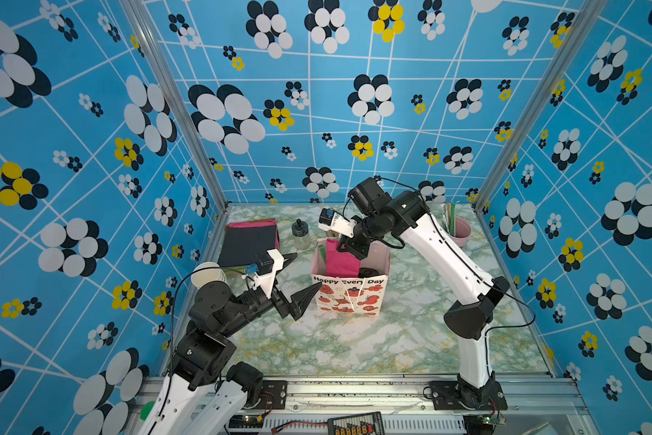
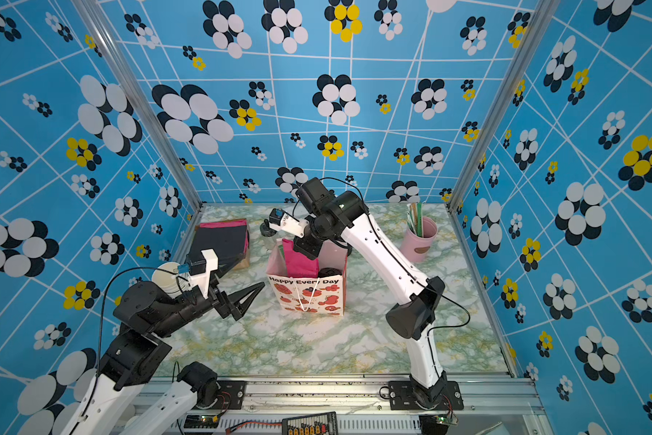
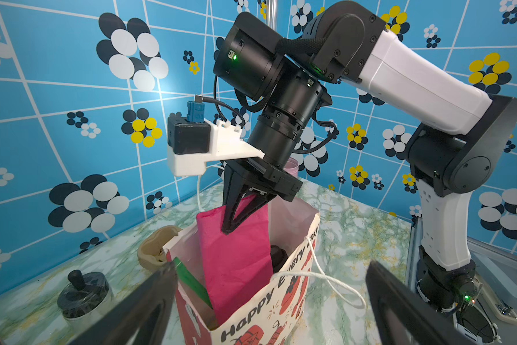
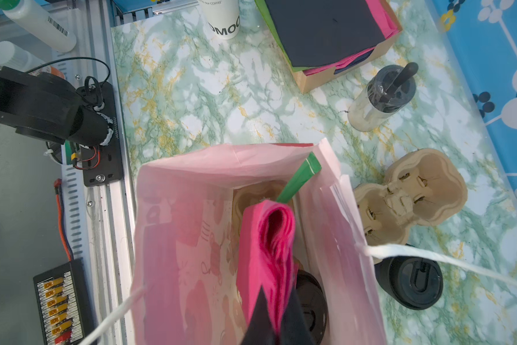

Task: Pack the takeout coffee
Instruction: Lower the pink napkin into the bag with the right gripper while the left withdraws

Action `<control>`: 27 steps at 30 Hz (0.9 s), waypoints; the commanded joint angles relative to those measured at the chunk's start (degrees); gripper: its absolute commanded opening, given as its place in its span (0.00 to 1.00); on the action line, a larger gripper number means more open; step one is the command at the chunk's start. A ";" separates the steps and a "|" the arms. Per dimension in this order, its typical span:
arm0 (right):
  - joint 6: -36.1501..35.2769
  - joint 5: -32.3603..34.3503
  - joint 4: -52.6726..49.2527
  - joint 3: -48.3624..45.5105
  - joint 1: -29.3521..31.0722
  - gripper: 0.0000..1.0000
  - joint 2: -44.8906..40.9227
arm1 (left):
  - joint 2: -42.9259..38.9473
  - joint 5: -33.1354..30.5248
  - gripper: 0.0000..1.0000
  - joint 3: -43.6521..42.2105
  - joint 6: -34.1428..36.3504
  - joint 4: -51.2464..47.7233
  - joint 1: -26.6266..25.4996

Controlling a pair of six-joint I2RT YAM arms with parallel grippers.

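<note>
Right gripper (image 3: 229, 228) is pinching the napkin (image 3: 236, 268) upright inside the bag (image 3: 260, 307) beside the coffee (image 3: 278, 257) (only its lid (image 4: 311, 310) showing); left gripper (image 1: 308, 270) is hovering alongside, jaws apart, probably for steadying.

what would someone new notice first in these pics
The printed paper bag in the middle of the table, with a bright pink napkin sticking out of its top, pinched in the right gripper's shut jaws. Beside the napkin sits the coffee cup, only its black lid showing. The left gripper hangs wide open beside the bag, against loud blue flowered walls.
</note>
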 commanded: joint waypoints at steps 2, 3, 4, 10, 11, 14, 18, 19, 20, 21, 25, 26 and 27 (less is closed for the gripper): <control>1.46 0.36 2.43 -3.28 0.81 0.00 0.88 | -0.77 -0.68 0.99 -0.91 -0.78 0.40 0.16; 1.70 0.36 3.08 -4.12 0.86 0.00 0.85 | -0.82 -0.82 0.99 -0.97 -0.82 0.40 0.12; 1.81 0.37 3.56 -4.78 0.91 0.00 0.85 | -0.84 -0.77 0.99 -1.01 -0.82 0.40 0.12; 2.69 0.80 6.71 -9.36 1.02 0.00 0.55 | -1.36 -0.98 0.99 -1.62 -1.33 0.59 0.10; 2.86 0.74 7.29 -10.32 1.03 0.00 0.39 | -1.45 -1.04 0.99 -1.70 -1.35 0.57 0.12; 3.13 0.82 8.32 -12.09 1.03 0.00 0.36 | -1.67 -1.11 0.99 -1.80 -1.44 0.48 0.12; 3.40 0.71 9.06 -13.20 1.03 0.00 0.41 | -1.98 -1.21 0.99 -1.89 -1.44 0.70 0.16; 3.48 0.67 9.13 -13.37 1.03 0.00 0.45 | -2.06 -1.29 0.99 -1.98 -1.44 0.75 0.12; 3.51 0.67 9.24 -13.53 1.03 0.01 0.49 | -2.02 -1.31 0.99 -2.00 -1.52 0.77 0.07; 3.48 0.71 9.25 -13.65 1.12 0.02 0.49 | -1.97 -1.30 0.99 -1.98 -1.53 0.77 0.11; 3.57 0.89 9.12 -13.91 1.08 0.08 0.80 | -2.07 -1.21 0.99 -2.06 -1.70 0.75 0.12; 3.49 1.04 9.06 -13.93 1.12 0.10 0.85 | -2.13 -1.22 0.99 -2.06 -1.70 0.68 0.12; 3.46 1.14 8.96 -13.88 1.12 0.11 0.82 | -2.20 -1.21 0.99 -2.00 -1.70 0.66 0.12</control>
